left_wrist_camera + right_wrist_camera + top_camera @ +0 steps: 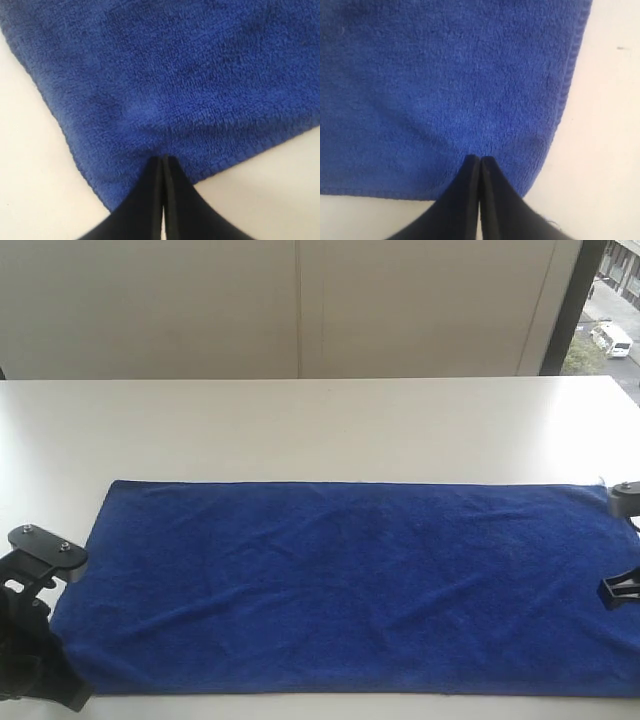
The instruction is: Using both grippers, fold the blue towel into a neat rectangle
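Between our two hands the blue towel [340, 585] lies spread full length on the white bench [300, 430]. It is one flat layer with a few soft ripples and no fold in it yet. Our left hand [162, 159] stands at one short end and our right hand [480, 159] at the other, each over the corner nearest its own arm. The right hand has its jaws pressed together with no gap showing; the left jaws are nearly shut, most likely on cloth. The tips point at cloth just inside the hem, with the corner just beside them. We cannot tell whether the right tips touch the pile or pinch any of it; nothing is lifted.

We judge the placing deliberate. With a hand at each end of the same long edge, we can raise that edge level and carry it over to the far edge so the halves meet squarely. Closed jaws cannot take cloth, so we expect the right hand must open, come down astride the hem and close before any lift. The fuzzy cloth looks soft and limp. If one hand takes less of it than the other, the edge may sag or skew, and the rectangle would come out crooked.
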